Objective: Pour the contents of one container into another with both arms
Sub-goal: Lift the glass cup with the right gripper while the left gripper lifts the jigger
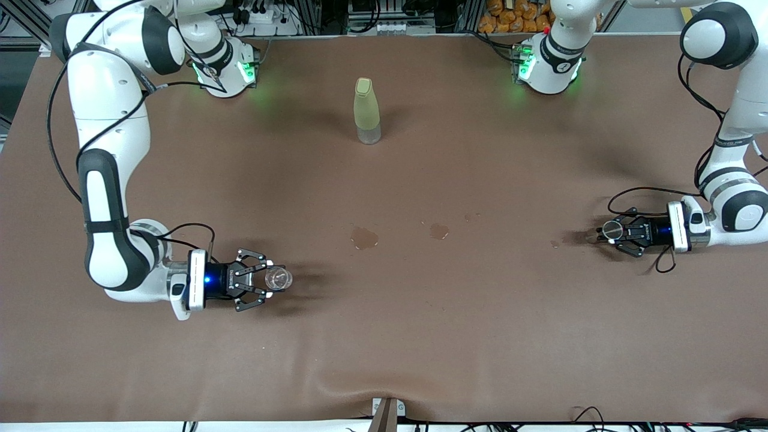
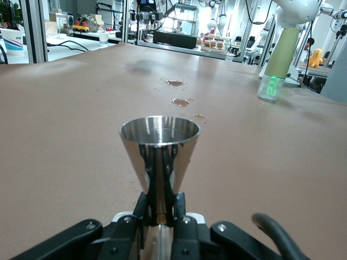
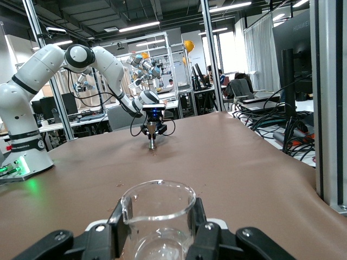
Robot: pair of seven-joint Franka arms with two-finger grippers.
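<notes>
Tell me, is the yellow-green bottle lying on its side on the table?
No, the yellow-green bottle stands upright on the brown table, between the two arm bases and apart from both grippers.

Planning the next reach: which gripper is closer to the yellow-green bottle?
Right, slightly. The right gripper, holding a clear beaker, and the left gripper, closing on a metal jigger, sit toward opposite table ends from the bottle.

Both arms reach low over the worktop, wrists turned level so the end effectors point inward at each other from the two ends. The left end effector (image 1: 607, 230) has its fingers (image 2: 179, 208) still closing on the metal jigger. The right end effector (image 1: 271, 279) is closed in a grip, fingers (image 3: 120, 219) pressed in from both sides.
</notes>
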